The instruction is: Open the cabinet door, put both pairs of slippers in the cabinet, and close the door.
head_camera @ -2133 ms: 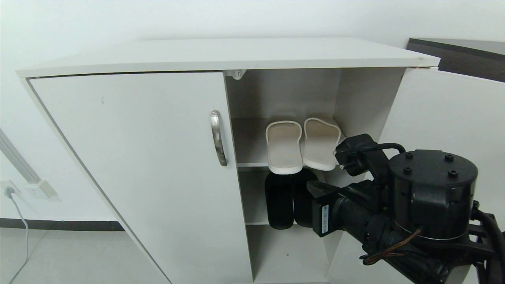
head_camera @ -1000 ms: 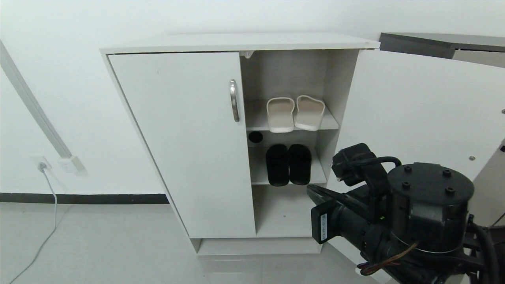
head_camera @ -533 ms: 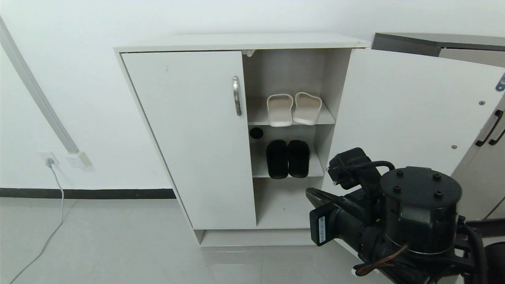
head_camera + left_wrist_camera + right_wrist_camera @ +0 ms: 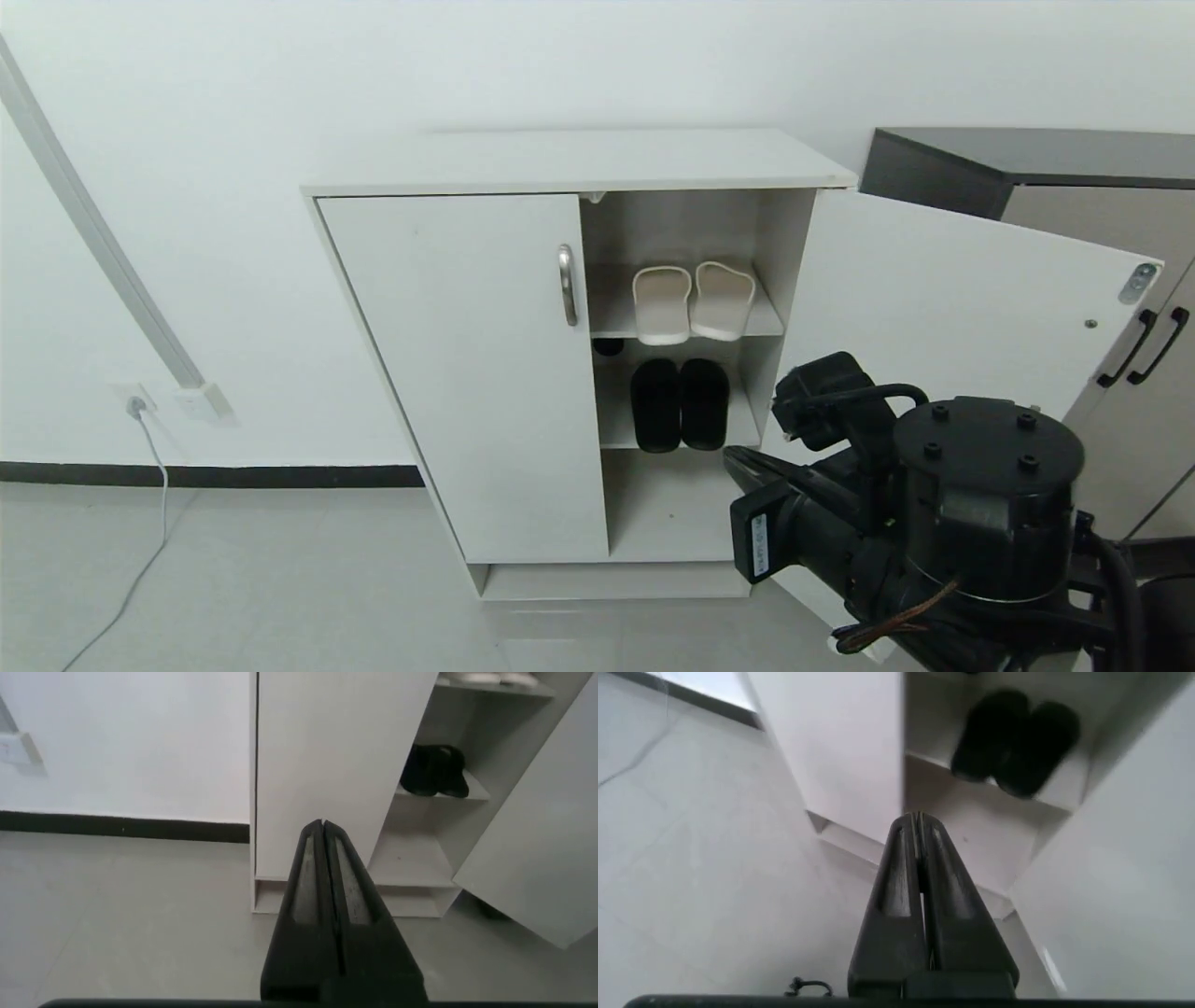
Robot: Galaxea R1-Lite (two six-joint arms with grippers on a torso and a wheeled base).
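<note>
closed right gripper [image 4: 918, 821] before black slippers [image 4: 1018, 742] on the cabinet shelf [image 4: 1069, 789]

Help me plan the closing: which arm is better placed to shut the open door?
Right, probably. The open door hangs on the robot's right, beside the right arm; the left hand faces the closed door.

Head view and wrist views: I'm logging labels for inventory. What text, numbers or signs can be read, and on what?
White sticker on the right arm: print too small to read.
Cabinet, white slippers, black slippers, wall socket: no text visible.
</note>
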